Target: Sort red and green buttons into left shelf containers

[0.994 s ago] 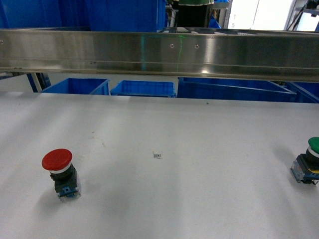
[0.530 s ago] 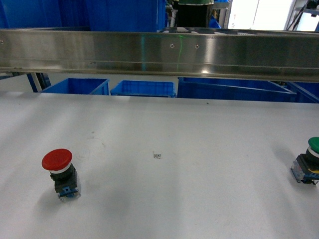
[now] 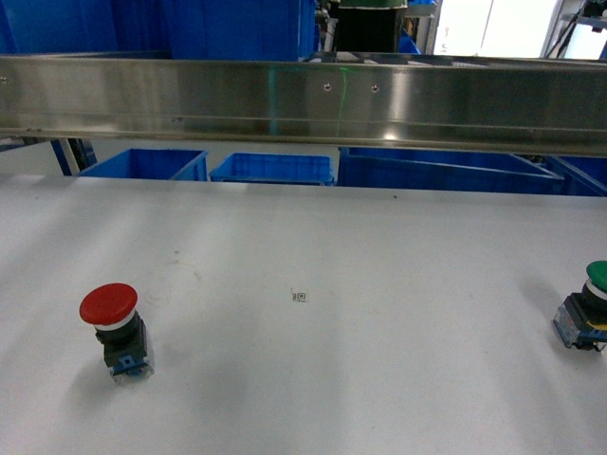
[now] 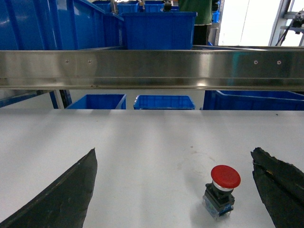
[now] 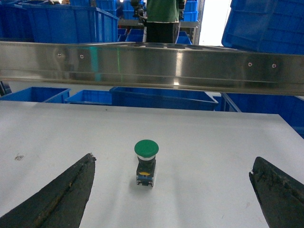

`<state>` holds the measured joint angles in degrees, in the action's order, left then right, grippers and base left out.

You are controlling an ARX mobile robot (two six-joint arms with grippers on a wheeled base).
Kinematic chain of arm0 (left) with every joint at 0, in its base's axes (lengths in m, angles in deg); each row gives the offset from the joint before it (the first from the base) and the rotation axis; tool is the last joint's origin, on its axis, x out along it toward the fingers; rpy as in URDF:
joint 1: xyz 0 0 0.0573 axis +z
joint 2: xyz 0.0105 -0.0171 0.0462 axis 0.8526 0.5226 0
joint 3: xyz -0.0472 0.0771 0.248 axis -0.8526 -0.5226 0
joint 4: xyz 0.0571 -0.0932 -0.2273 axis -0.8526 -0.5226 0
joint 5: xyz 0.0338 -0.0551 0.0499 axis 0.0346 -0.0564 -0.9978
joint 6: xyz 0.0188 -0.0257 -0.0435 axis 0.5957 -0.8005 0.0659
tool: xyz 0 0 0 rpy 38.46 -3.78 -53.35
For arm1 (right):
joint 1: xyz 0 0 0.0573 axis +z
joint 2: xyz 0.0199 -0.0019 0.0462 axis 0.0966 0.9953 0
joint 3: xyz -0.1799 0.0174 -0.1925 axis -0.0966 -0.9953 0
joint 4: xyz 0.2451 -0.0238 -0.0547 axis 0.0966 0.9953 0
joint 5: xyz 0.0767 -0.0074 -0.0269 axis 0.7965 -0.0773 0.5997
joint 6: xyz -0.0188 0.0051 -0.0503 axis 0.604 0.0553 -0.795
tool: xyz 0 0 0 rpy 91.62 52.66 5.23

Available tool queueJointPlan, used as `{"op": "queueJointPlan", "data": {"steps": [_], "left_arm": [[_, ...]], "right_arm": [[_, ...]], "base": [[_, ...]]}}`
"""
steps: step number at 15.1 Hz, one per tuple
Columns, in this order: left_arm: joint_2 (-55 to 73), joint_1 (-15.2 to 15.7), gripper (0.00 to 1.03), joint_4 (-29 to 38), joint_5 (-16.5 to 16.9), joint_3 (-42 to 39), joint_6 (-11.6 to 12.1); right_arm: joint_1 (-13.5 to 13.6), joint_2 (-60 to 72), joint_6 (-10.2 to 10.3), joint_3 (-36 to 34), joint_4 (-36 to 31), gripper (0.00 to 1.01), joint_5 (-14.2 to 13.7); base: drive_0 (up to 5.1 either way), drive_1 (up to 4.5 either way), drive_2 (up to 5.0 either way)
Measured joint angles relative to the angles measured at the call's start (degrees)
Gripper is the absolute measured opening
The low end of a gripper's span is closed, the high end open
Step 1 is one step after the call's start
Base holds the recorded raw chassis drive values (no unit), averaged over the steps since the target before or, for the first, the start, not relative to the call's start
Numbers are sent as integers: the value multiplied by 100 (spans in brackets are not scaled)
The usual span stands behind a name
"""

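Both buttons unpicked, on white table.

Red button (image 3: 114, 320) upright at table's left (image 3: 313, 379), green button (image 3: 590, 308) at right edge, well apart. Left gripper (image 4: 173, 190) and right gripper (image 5: 171, 190) fingers spread, holding nothing, each framing its button, presumably for pickup. Blue bins (image 4: 42, 23) on shelf beyond.

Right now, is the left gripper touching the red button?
Apart. In the left wrist view the red button stands alone on the white table, bare tabletop between it and both fingers of the open left gripper.
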<state>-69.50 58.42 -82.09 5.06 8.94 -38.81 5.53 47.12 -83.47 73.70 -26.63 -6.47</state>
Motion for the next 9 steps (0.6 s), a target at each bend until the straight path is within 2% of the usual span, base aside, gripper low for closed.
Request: {"op": "queueJointPlan", "data": {"steps": [1, 2, 3, 4, 5, 6, 8, 9], "left_arm": [[0, 0, 98, 0, 0, 0, 0], [15, -138, 98, -22, -22, 0, 0], [291, -238, 98, 299, 72, 35, -26], [1080, -138, 98, 710, 232, 297, -197], [2140, -26, 98, 1268, 476, 778, -413], [3276, -28, 98, 1615, 763, 1462, -498], [5333, -68, 98, 1895, 1285, 2739, -586], [6078, -68, 98, 1902, 1279, 2994, -608]], "right_arm": [[0, 0, 0, 0, 0, 98, 0], [2, 28, 66, 26, 190, 98, 125], [-4, 466, 243, 138, 94, 98, 319], [-68, 1408, 503, 496, -426, 98, 627], [-107, 2540, 763, 1108, -1108, 98, 767], [-81, 3746, 1012, 1858, -1598, 98, 855], [201, 5877, 1128, 3143, -2122, 98, 597], [225, 6551, 1152, 3355, -2122, 98, 590]], "base": [[0, 0, 0], [0, 0, 0], [0, 0, 0], [0, 0, 0], [0, 0, 0], [0, 0, 0], [0, 0, 0], [0, 0, 0]]}}
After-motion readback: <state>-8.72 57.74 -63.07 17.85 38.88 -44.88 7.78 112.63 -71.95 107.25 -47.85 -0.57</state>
